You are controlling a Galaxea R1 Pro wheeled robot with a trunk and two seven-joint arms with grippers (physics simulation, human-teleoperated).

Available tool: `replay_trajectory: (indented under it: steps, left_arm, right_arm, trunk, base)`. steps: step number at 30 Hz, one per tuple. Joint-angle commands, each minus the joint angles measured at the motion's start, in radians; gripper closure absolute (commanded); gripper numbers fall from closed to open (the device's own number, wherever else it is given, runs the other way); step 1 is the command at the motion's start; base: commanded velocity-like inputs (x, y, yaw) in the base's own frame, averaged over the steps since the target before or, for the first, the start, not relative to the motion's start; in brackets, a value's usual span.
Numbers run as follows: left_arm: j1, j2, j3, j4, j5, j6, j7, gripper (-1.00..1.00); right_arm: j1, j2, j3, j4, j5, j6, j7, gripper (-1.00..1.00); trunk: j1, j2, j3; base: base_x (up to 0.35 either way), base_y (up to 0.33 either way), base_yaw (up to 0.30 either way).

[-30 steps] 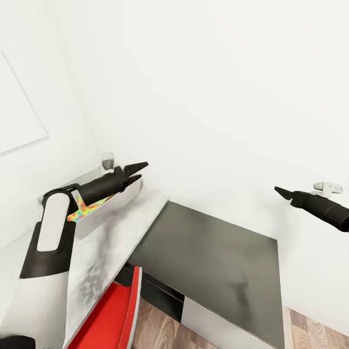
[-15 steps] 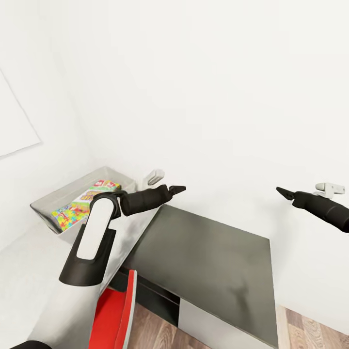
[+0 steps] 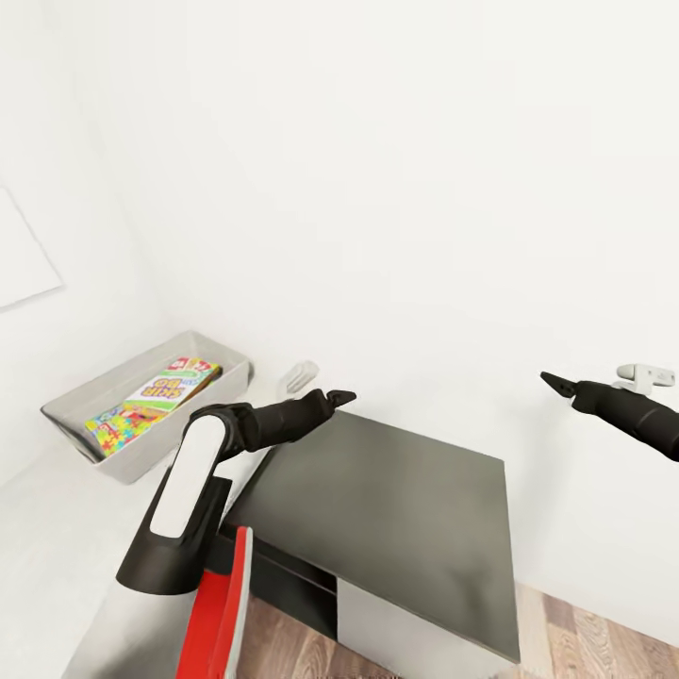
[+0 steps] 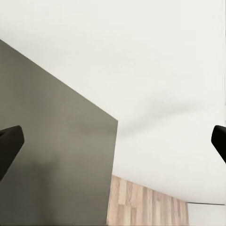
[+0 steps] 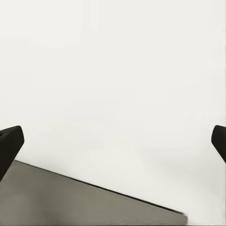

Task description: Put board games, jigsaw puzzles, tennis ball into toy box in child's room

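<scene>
Nearest, a red chair back [image 3: 222,613] at the bottom edge of the head view, just in front of the desk [image 3: 57,528]. The pale desk top runs along the left; its lower dark corner section [image 3: 396,509] sits to the right, wood floor [image 3: 575,641] beyond it.

Left gripper [image 3: 338,397] hangs at the far-left corner of the dark section; in the left wrist view its fingertips [image 4: 9,146] sit far apart with nothing between them, so wide open and empty.

Right gripper [image 3: 550,380] is out to the right in front of the wall, off the desk; its fingertips [image 5: 9,143] are likewise spread wide, holding nothing.

Farther back, the toy box [image 3: 104,387] stands at the far end of the pale top, by the wall. Inside lie a white-green-red board game [image 3: 174,382] and a bright jigsaw puzzle [image 3: 113,422], side by side. The small white object [image 3: 298,375] just past the box is part of the left arm's wrist.
</scene>
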Motion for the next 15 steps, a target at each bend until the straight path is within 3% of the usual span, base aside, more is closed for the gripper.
replay_trajectory:
  steps: [1,15]
  left_arm:
    - [-0.001,-0.001,0.000,-0.001,0.008,0.001,0.011,-1.00]
    - [-0.004,-0.002,-0.003,0.008,0.001,0.000,0.014,-1.00]
  right_arm:
    - [-0.001,0.000,-0.002,0.000,0.003,0.005,0.006,-1.00]
    - [0.001,0.003,0.014,0.000,0.008,0.009,0.002,-1.00]
  trunk:
    - [0.000,-0.001,0.000]
    - [0.000,-0.001,0.023]
  base:
    - [-0.215,-0.140,-0.114]
    - [-0.260,-0.176,-0.115]
